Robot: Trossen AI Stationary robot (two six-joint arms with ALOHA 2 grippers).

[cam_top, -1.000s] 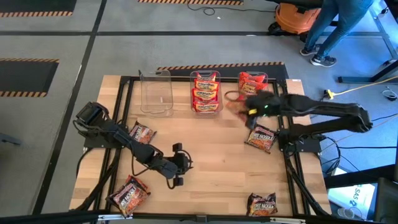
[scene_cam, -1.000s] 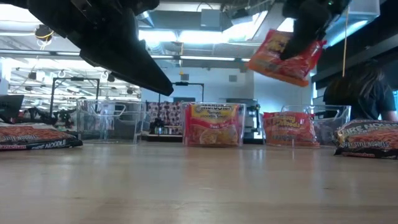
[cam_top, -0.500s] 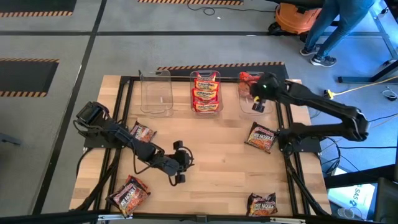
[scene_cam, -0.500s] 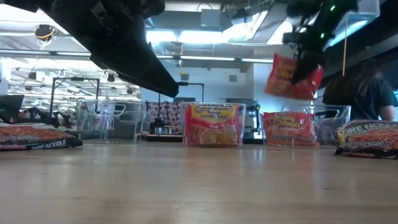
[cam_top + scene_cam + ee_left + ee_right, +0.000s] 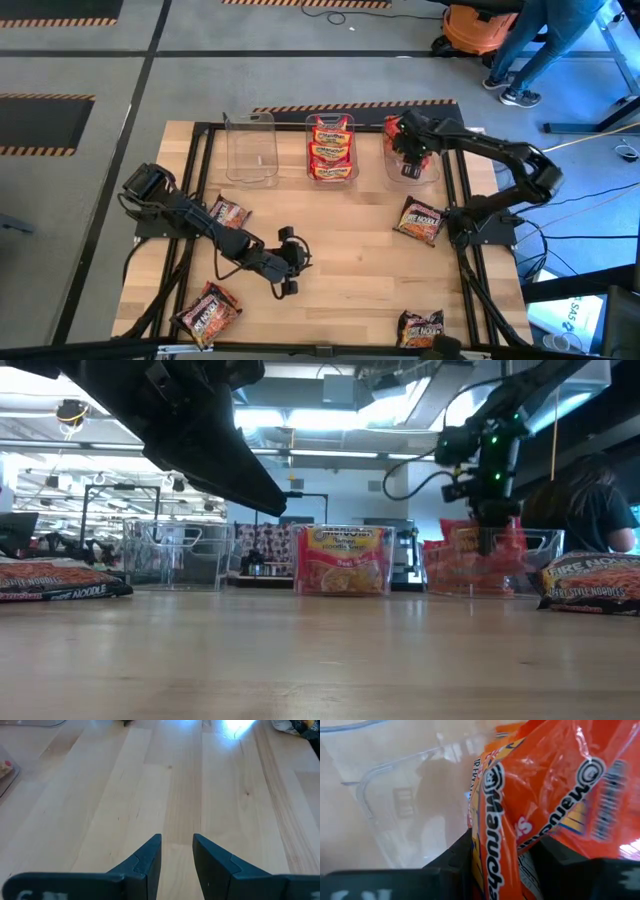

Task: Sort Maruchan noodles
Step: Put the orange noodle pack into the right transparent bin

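Noodles are spread over the wooden table (image 5: 340,260), and the middle clear bin (image 5: 331,150) at the table's far edge serves well as the landmark. That bin holds a stack of orange-yellow packets (image 5: 331,148), whose printed face also shows through its wall in the low view (image 5: 342,561). On its right stands the right bin (image 5: 410,160), and the right gripper (image 5: 411,158) hangs low inside it, its fingers (image 5: 457,857) clamped on a red Maruchan packet (image 5: 545,805) that sits down in the bin among other red packets (image 5: 455,565). On the landmark bin's left stands an empty clear bin (image 5: 251,148). Nearer the front of the table than the middle bin, and to its right, a dark packet (image 5: 420,220) lies flat beside the right arm's base; another dark packet (image 5: 421,328) lies at the front edge on that same side. To the left and nearer the front than the middle bin, one dark packet (image 5: 228,212) lies just beside the left arm, and a further one (image 5: 207,312) rests near the front left corner. The left gripper (image 5: 287,287) hovers above bare wood, well apart from the middle bin, its two fingers (image 5: 150,860) standing slightly parted with nothing between them.
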